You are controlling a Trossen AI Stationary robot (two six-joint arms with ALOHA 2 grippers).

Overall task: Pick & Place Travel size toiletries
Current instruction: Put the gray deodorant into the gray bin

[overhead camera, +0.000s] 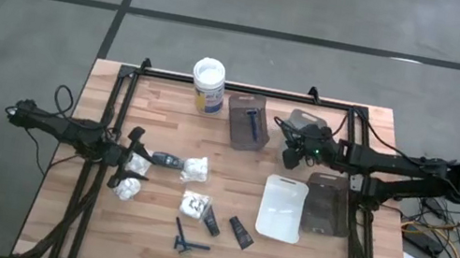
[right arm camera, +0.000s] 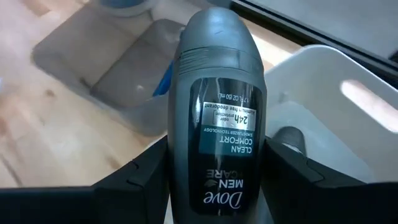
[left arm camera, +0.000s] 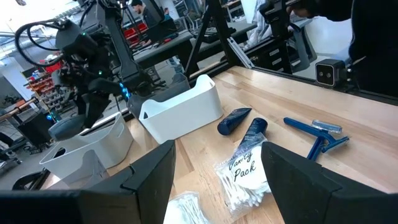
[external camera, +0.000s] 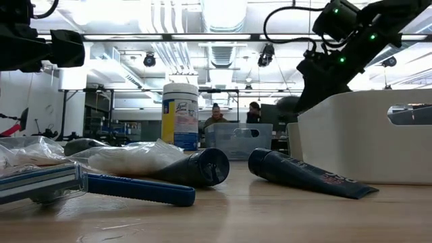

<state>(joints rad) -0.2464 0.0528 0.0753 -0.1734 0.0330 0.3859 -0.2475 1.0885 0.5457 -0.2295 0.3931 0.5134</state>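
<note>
in the high view the tub [overhead camera: 208,82] stands at the upper middle of the table [overhead camera: 143,247], with a tray [overhead camera: 246,120] holding a razor [overhead camera: 253,126] just to its right. at the right, two trays [overhead camera: 282,209] lie side by side. the right gripper [overhead camera: 294,152], above them, holds a bottle [right arm camera: 217,124] between its fingers. left of centre sit the left gripper [overhead camera: 131,161], packets [overhead camera: 195,169] and another bottle [overhead camera: 167,160]. lower centre lie two tubes [overhead camera: 239,232] and two more razors [overhead camera: 185,240].
</note>
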